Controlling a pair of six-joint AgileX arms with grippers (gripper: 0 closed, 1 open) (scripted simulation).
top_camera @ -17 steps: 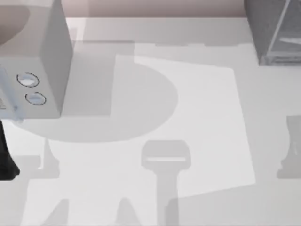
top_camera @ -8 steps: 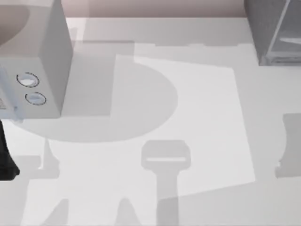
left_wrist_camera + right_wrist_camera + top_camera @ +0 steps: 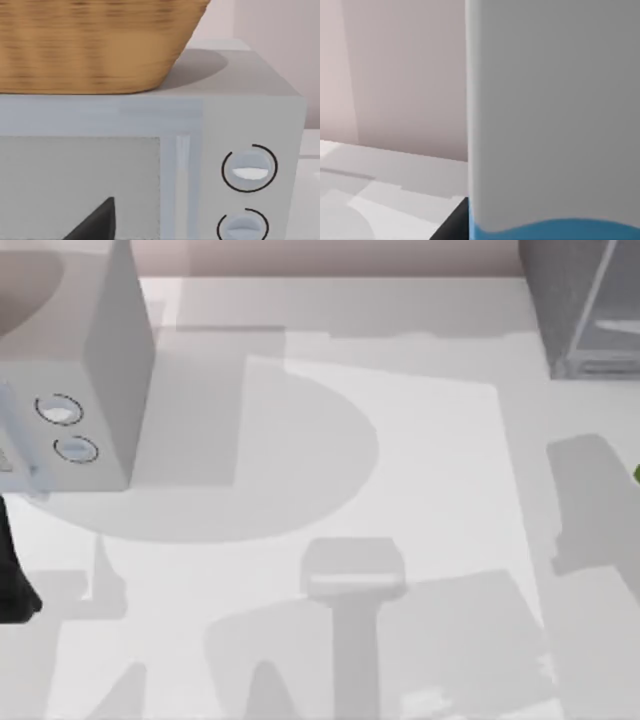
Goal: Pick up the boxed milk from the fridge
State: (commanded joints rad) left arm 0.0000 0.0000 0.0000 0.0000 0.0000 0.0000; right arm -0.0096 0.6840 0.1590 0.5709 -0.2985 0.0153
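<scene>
The boxed milk (image 3: 550, 115) stands very close in the right wrist view, its pale top above a strip of blue side. A dark finger (image 3: 451, 225) of my right gripper lies against its edge, and the gripper is shut on the carton. In the top view a green sliver of the boxed milk (image 3: 636, 475) shows at the right edge, in front of the fridge (image 3: 580, 300) and off it. The fridge is the dark grey cabinet at the back right. My left arm (image 3: 12, 580) stays parked at the left edge.
A light grey box with two round dials (image 3: 70, 370) stands at the back left; a woven basket (image 3: 95, 45) sits on top of it. Broad shadows lie over the white table (image 3: 420, 470) at its front and right.
A green sliver of the carton has come in at the top view's right edge. Large shadows have swept over the table's right and front. The left arm has not moved.
</scene>
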